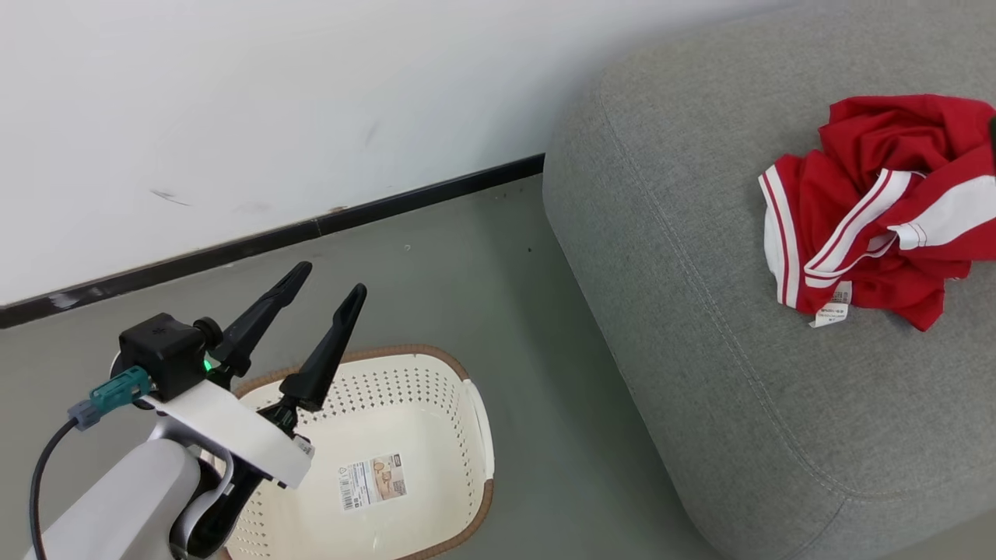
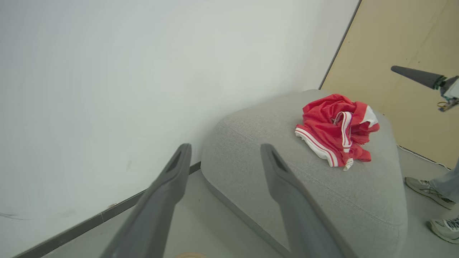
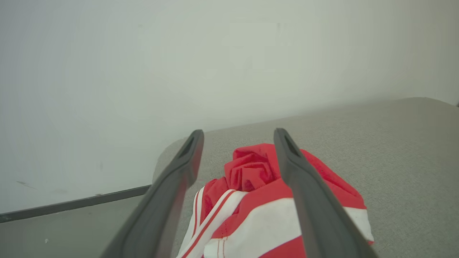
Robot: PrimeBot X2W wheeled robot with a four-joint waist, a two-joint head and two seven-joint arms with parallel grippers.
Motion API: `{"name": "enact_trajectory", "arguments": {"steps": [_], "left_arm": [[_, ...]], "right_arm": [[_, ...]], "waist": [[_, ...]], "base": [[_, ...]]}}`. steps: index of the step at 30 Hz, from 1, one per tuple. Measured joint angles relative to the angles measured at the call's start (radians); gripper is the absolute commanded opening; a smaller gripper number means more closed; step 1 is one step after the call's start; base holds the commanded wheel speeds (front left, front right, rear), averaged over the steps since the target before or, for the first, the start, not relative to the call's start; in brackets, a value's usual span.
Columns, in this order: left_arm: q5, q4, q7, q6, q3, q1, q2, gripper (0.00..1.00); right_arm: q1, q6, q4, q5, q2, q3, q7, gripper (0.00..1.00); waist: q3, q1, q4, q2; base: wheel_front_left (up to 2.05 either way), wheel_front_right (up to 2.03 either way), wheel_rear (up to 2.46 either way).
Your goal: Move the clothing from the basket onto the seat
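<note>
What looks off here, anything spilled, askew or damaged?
Nothing damaged or spilled. The red fabric garment with white panels lies crumpled in a heap on the large grey fabric seat; the cream-white perforated plastic basket stands upright.

Background stuff: the wall (image 1: 272, 93) was plain white with a dark scuff (image 1: 170, 197) low down. A black baseboard (image 1: 272, 236) ran along where it met the grey-green floor (image 1: 482, 257). In the left wrist view a tan panel (image 2: 394, 43) met the wall at the far corner, with a thin cord (image 2: 419, 156) lying along its foot. A person stood near it, with just two grey sneakers (image 2: 426, 191) and a bit of pale trouser leg (image 2: 446, 182) showing at the edge.
</note>
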Motion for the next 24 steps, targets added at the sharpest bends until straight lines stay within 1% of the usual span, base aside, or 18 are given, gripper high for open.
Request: {"name": "enact_trajectory", "arguments": {"steps": [10,16,21,24], "left_arm": [[-0.021,0.031,0.0,0.051,0.074,0.068,-0.004,1.0],[-0.025,0.032,-0.001,0.076,0.126,0.1,-0.024,1.0],[-0.025,0.032,-0.001,0.098,0.19,0.134,-0.038,1.0],[-0.024,0.032,-0.001,0.103,0.219,0.15,-0.041,1.0]], "right_arm": [[0.037,0.0,-0.057,0.0,0.034,0.045,-0.012,1.0],[0.065,0.0,-0.082,0.0,0.048,0.061,-0.02,1.0],[0.095,0.0,-0.101,0.006,0.089,0.041,-0.032,1.0],[0.126,0.0,-0.119,0.006,0.114,0.038,-0.036,1.0]], "waist": [[-0.055,0.0,0.058,0.0],[-0.081,0.0,0.099,0.0],[-0.1,0.0,0.133,0.0],[-0.111,0.0,0.152,0.0]], "base": [[0.0,0.0,0.0],[0.0,0.0,0.0],[0.0,0.0,0.0],[0.0,0.0,0.0]]}}
